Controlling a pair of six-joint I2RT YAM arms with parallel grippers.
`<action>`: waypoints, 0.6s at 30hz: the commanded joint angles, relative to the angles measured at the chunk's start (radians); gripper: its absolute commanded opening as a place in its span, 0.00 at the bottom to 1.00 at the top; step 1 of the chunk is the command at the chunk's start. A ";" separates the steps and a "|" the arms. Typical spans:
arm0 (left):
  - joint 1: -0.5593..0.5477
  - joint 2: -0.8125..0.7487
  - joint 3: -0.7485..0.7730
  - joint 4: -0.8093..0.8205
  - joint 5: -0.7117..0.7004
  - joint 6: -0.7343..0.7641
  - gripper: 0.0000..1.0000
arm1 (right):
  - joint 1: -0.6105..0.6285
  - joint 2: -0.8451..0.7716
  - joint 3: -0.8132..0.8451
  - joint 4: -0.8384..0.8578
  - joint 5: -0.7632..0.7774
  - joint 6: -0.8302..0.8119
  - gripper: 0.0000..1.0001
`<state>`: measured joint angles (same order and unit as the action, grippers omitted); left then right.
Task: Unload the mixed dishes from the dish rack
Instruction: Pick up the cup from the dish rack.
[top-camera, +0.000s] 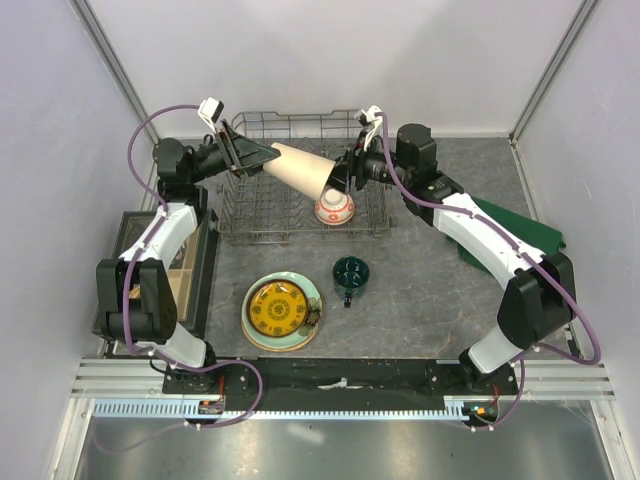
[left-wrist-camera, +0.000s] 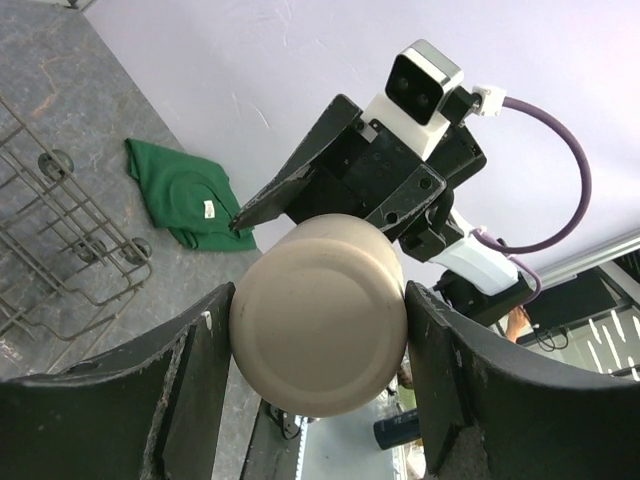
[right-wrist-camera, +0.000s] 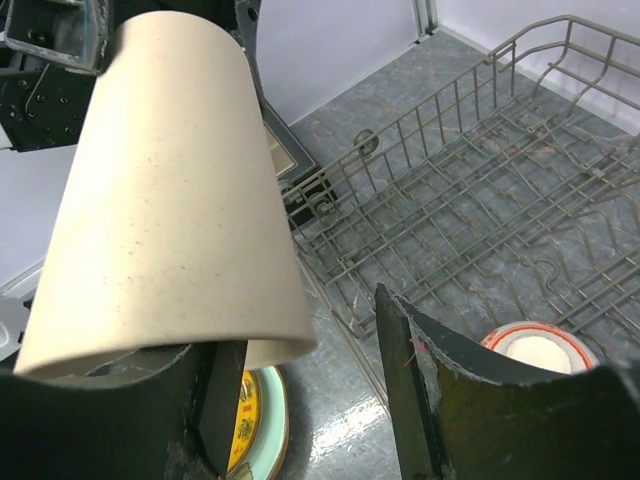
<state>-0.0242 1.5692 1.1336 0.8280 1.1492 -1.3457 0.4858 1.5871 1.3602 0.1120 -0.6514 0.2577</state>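
The tall beige cup (top-camera: 300, 168) hangs on its side above the dish rack (top-camera: 262, 228) in the upper middle of the top view, its narrow base toward the left and its wide mouth toward the right and a little lower. The left gripper (top-camera: 268, 154) pinches the base; in the left wrist view the round bottom sits between the two dark fingers (left-wrist-camera: 180, 390) and touches both. The right gripper (top-camera: 338, 178) is at the mouth end with its jaws spread; in the right wrist view one finger (right-wrist-camera: 215, 400) sits under the cup's rim at lower left, whether inside the mouth I cannot tell, while the other, at lower right, stands clear of the cup. The red-and-white patterned bowl (top-camera: 334, 208) is inside the rack near its lower right corner, just below the cup's mouth. The dark green mug (top-camera: 351, 272) stands on the grey table below the rack, mouth up. To the mug's lower left, the small yellow dark-patterned plate (top-camera: 279, 307) lies on the larger pale-green flower plate (top-camera: 314, 292). A folded green cloth (top-camera: 520, 228) lies at the right edge, partly under the right arm. A flat dark-framed tray (top-camera: 135, 235) lies at the left edge beside the left arm.
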 joint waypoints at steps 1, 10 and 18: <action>-0.017 -0.064 -0.015 0.023 -0.028 0.002 0.02 | 0.014 0.011 0.050 0.032 -0.019 -0.011 0.59; -0.023 -0.071 -0.029 0.016 -0.029 0.014 0.01 | 0.019 0.016 0.050 0.034 -0.034 -0.012 0.36; -0.023 -0.077 -0.044 0.000 -0.029 0.034 0.08 | 0.020 0.005 0.047 0.014 -0.030 -0.035 0.10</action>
<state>-0.0368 1.5360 1.0958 0.8169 1.1198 -1.3445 0.4969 1.6009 1.3682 0.1169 -0.6926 0.2584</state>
